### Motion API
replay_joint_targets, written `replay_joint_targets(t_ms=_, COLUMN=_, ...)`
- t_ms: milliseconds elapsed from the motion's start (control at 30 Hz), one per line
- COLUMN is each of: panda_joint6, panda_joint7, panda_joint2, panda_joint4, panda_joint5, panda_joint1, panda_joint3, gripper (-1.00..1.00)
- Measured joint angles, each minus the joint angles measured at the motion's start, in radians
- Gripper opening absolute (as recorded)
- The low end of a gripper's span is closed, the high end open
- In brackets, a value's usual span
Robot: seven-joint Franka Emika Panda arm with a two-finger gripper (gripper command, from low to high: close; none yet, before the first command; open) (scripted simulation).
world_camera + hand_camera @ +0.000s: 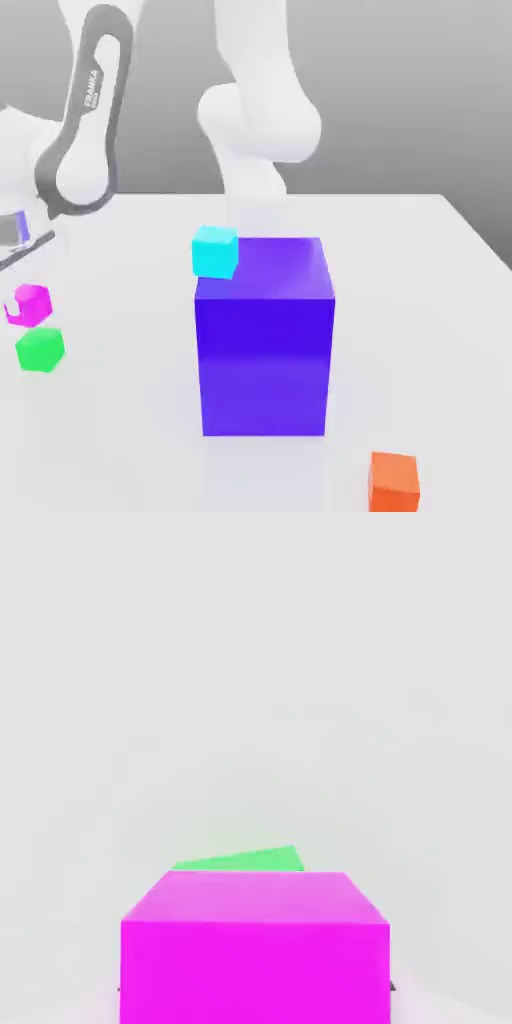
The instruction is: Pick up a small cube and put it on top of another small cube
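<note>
One magenta cube [255, 967] gripped, one green cube [40, 350]

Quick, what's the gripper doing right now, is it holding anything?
Gripper: closed on the pink cube.

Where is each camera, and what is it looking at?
Exterior view: off the arm, above table height, looking down across the table at four small cubes and a big blue-violet block; white arm parts show.
Hand view: on the hand, looking past the gripper's held magenta cube; pale finger edges show.
Shared: magenta and green cubes.
</note>
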Motion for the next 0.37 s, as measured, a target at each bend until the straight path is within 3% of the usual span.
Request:
replay_joint_targets(t_ms=200, panda_joint6=0.011, panda_joint7=-0.005, panda_joint2=0.012, panda_joint4=0.0, panda_joint5=0.006, panda_joint1=-0.001, panda_joint3=0.004, gripper=1.0)
replay_joint_targets(t_ms=367, panda_joint6=-0.116, panda_joint7=0.039, panda_joint2=-0.123, panda_joint4=-0.007, panda_joint5=-0.055, panda_joint1=-0.002, panda_joint3=-0.008, gripper=1.0)
